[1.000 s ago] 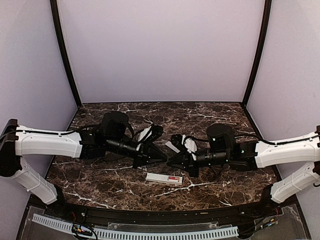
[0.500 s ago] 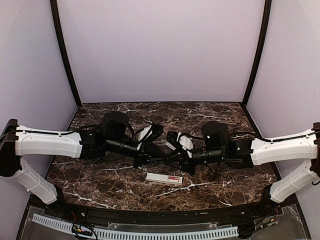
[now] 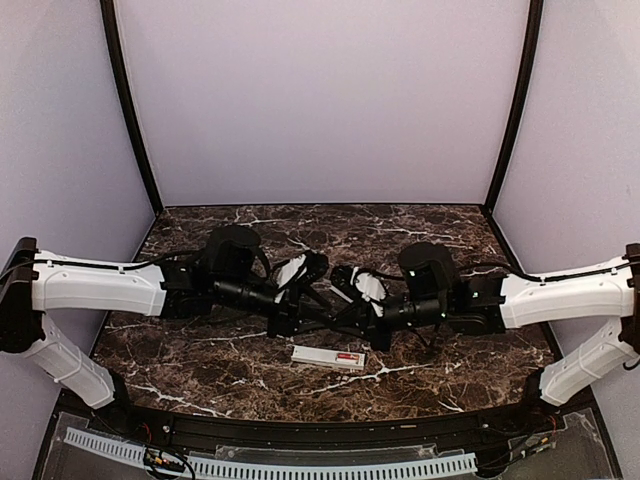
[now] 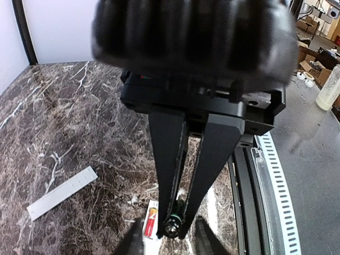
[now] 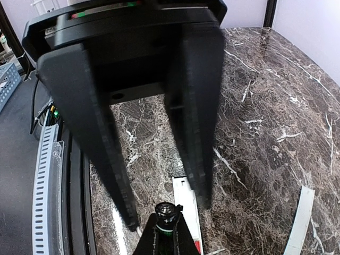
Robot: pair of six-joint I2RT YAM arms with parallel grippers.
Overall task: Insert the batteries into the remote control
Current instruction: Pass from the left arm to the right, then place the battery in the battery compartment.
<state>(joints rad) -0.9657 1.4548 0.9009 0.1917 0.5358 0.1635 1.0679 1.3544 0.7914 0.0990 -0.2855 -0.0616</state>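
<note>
A: Dark green battery (image 4: 172,226) pinched at the tips of the right jaws, just above the remote control (image 3: 328,357); red battery (image 4: 151,221) lies in it.
B: Left jaws?
A: Opening, empty, either side of that battery's tip. Risk: a skewed handover knocks it loose and it rolls off the bench (image 3: 200,370).

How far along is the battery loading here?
Done: the red battery looks seated in the slim white remote control. In hand: the right gripper pinches the dark green-black battery between the fingers of the opening left gripper. Left: seating it; the flat white cover plate lies aside.
</note>
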